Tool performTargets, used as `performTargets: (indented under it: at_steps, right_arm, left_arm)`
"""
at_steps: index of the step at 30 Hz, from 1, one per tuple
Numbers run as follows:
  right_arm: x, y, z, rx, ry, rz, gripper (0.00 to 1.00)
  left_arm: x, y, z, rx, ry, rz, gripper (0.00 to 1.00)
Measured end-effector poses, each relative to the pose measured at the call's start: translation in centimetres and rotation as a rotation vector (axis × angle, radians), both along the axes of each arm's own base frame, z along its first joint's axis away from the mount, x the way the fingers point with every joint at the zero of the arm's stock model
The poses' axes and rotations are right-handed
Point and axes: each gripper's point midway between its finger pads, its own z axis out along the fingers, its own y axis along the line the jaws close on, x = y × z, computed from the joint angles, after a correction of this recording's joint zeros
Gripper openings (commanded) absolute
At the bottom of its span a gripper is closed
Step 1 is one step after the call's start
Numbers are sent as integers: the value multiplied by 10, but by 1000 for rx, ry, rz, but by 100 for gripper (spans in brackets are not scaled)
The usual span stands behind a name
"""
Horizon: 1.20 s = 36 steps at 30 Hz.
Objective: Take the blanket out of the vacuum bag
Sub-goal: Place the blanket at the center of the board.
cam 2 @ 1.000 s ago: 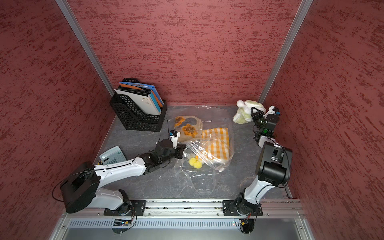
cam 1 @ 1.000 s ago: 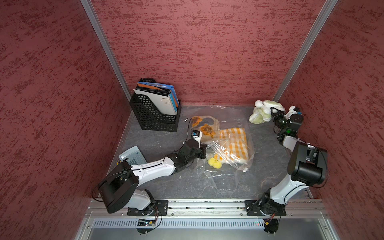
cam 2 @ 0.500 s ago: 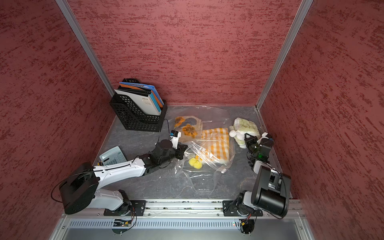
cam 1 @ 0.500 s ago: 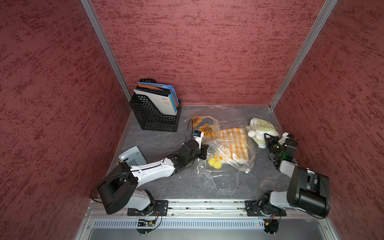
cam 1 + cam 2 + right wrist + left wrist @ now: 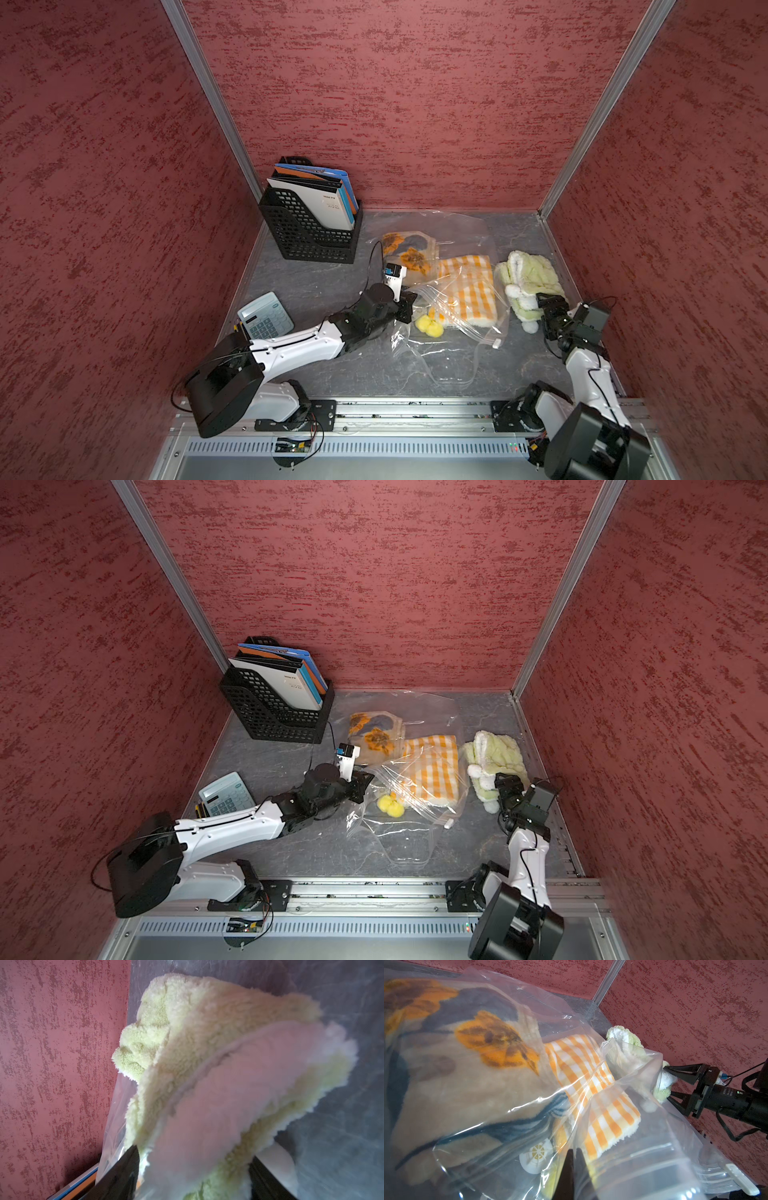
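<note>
- Swung forward from the back right corner, hauling the green blanket [image 5: 530, 278] along the right wall. All down to the right gripper [image 5: 544, 311].
- Now released: jaws spread wide either side of the blanket's near end, plain in the right wrist view [image 5: 193, 1155] and, from across the scene, in the left wrist view [image 5: 666, 1082].
- Lying on the tabletop [image 5: 316, 282], fully outside the vacuum bag [image 5: 469, 232], just beside its right edge and close to the wall. Long axis front to back.
- Straight ahead of the right gripper, at its fingers. Well apart from the left gripper [image 5: 409, 305], with the whole bag between, so far nearer the right arm.
- No shift on the left side: clamped shut at the bag's left edge, pinching the clear film by the look of the left wrist view [image 5: 572, 1153].
- Inside the bag yet: checked cloth [image 5: 469, 286] and flowered blanket [image 5: 409, 253].
- Looks not yet done for the green one. Next call probably a fresh grip on its near end by the right arm, minding fleece snagging on the fingers.
- Only from the left wrist: round valve [image 5: 536, 1156] under the film, and the bag mouth lifted open toward the right gripper.
- Only in the top views: the full layout. From the right wrist, little but fleece.
</note>
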Motion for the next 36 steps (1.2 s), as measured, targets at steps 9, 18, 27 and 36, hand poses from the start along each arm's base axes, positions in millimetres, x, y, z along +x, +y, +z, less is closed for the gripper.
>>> performTargets:
  at_steps: [9, 18, 27, 36]
  right_arm:
    - [-45, 43, -6, 60, 71, 103, 77]
    - [-80, 81, -27, 178, 157, 196, 73]
    - [-49, 97, 33, 219, -20, 345, 19]
    - [32, 55, 111, 78, -231, 349, 0]
  left_arm:
    - [-5, 4, 12, -23, -19, -2, 0]
    - [-9, 15, 20, -29, -35, 22, 0]
    - [2, 29, 6, 2, 9, 79, 0]
    - [11, 38, 2, -5, 31, 125, 0]
